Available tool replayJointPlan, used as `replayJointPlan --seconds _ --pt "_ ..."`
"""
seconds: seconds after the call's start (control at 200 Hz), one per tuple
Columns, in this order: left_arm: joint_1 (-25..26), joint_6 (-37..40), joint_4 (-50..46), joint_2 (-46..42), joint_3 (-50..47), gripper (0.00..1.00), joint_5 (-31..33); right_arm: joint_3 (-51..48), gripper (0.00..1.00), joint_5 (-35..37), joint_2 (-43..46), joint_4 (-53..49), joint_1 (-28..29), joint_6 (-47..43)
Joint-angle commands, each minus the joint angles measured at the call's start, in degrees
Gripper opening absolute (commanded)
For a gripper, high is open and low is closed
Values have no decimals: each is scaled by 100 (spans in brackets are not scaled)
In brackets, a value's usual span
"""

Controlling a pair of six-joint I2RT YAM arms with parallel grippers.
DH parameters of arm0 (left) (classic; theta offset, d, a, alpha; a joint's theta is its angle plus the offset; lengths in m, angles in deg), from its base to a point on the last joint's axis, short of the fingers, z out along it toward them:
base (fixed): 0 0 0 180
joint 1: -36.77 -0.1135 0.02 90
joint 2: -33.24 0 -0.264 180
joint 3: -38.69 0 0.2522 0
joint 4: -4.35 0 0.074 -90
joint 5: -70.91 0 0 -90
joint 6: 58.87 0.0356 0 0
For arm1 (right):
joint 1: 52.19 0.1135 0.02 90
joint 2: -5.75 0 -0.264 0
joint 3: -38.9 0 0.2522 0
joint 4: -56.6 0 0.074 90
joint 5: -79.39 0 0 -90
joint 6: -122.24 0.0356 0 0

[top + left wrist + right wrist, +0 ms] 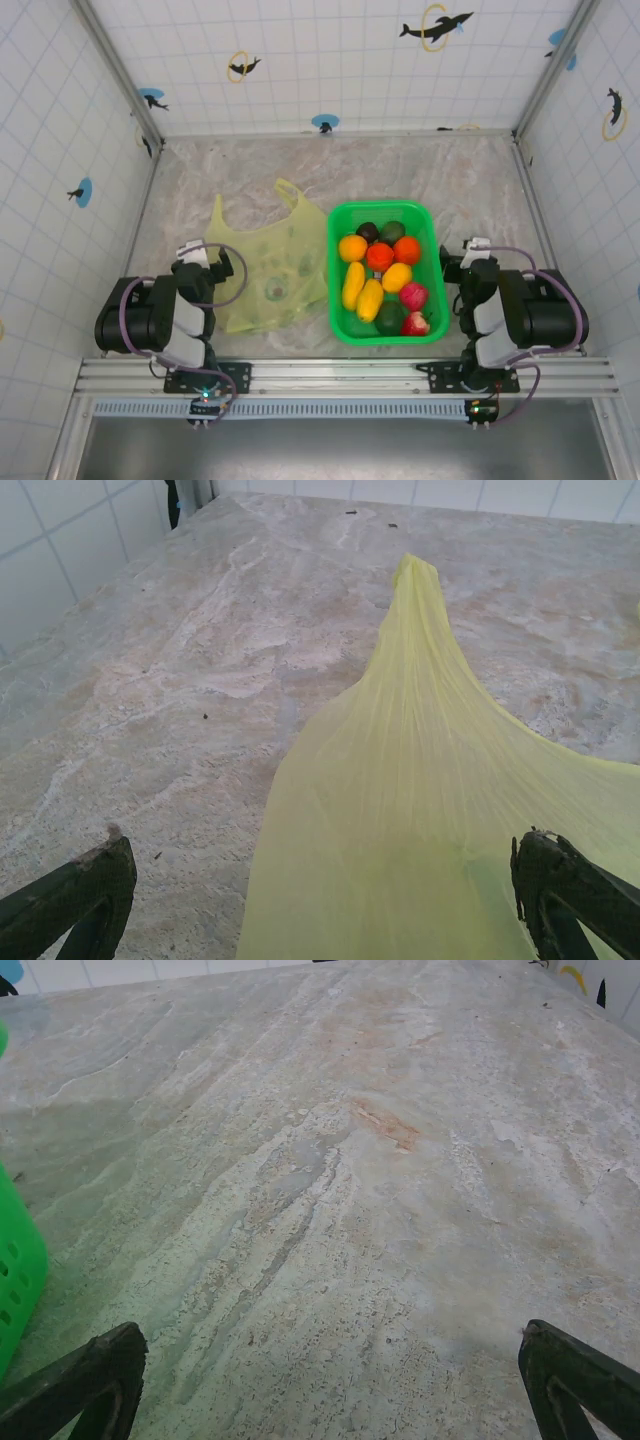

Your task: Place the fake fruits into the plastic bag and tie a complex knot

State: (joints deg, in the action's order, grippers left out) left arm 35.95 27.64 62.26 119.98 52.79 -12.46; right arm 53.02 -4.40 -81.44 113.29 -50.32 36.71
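The fake fruits [380,275], orange, red, yellow, dark green and pink-red, lie together in a bright green basket [425,215] at the table's middle. The plastic bag [270,275] lies flat and pale yellow-green just left of the basket, its two handle strips pointing away from me. In the left wrist view the plastic bag [420,820] spreads under my jaws, one handle strip [415,590] running ahead. My left gripper [205,262] rests at the bag's left edge, open and empty. My right gripper [465,258] sits just right of the basket, open over bare table. No knot is visible.
The basket's green wall [15,1270] shows at the left edge of the right wrist view. Tiled walls enclose the marbled table [400,165] on three sides. Bare surface lies behind the bag and basket.
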Motion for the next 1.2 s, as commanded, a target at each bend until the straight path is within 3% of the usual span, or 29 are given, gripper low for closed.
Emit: replayJointPlan --seconds 0.0,1.026,1.191 --pt "-31 -34 127 -11 -17 98 -68 -1 98 4 10 103 -2 -42" --pt "-41 -39 108 -33 -15 98 -93 -45 98 -136 42 169 -89 24" --pt "24 4 -192 -162 95 98 -30 -26 98 609 444 -236 -81 308"
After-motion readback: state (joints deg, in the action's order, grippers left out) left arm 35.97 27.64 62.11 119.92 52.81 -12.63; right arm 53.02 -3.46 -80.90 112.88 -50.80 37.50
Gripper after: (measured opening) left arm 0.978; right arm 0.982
